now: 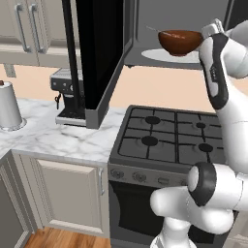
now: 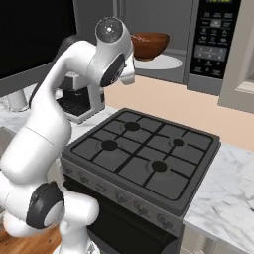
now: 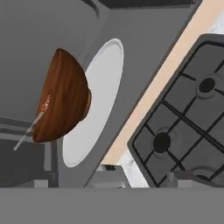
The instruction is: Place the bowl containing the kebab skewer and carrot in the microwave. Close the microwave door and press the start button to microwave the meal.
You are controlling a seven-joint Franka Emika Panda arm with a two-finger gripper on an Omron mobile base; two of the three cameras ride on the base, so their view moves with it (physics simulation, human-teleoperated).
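- Bowl (image 1: 180, 42): reddish-brown, glossy, sitting upright on the white turntable (image 1: 160, 56) inside the microwave (image 2: 198, 39) cavity, above the stove.
- Kebab skewer (image 3: 27, 132): thin light stick poking out over the bowl's rim; a small brownish piece shows at the rim in the hand view. Carrot can't be made out.
- Microwave door (image 1: 99, 58): swung wide open, black glass panel hanging out to the left of the cavity, its lower edge over the counter (image 1: 53, 138).
- Microwave control panel (image 2: 214, 30): dark keypad on the right of the cavity, buttons too small to read.
- Claw: the arm's wrist is just right of the bowl in the left base view, and in front of its left side in the right base view; the fingertips themselves are not visible. Jaws spread fully apart, holding nothing; the bowl stands free on the turntable.
- Arm (image 2: 74, 84): white, reaches up from the base to microwave height.
- Gas stove (image 2: 144, 154): black, four burners, directly under the microwave, knobs along the front edge.
- Coffee machine (image 1: 68, 99): on the marble counter left of the stove, partly behind the open door.
- Paper towel roll (image 1: 8, 105): upright on the counter at far left, well apart from the stove.
- Cabinets (image 1: 29, 29): beige, above the counter to the left of the microwave.
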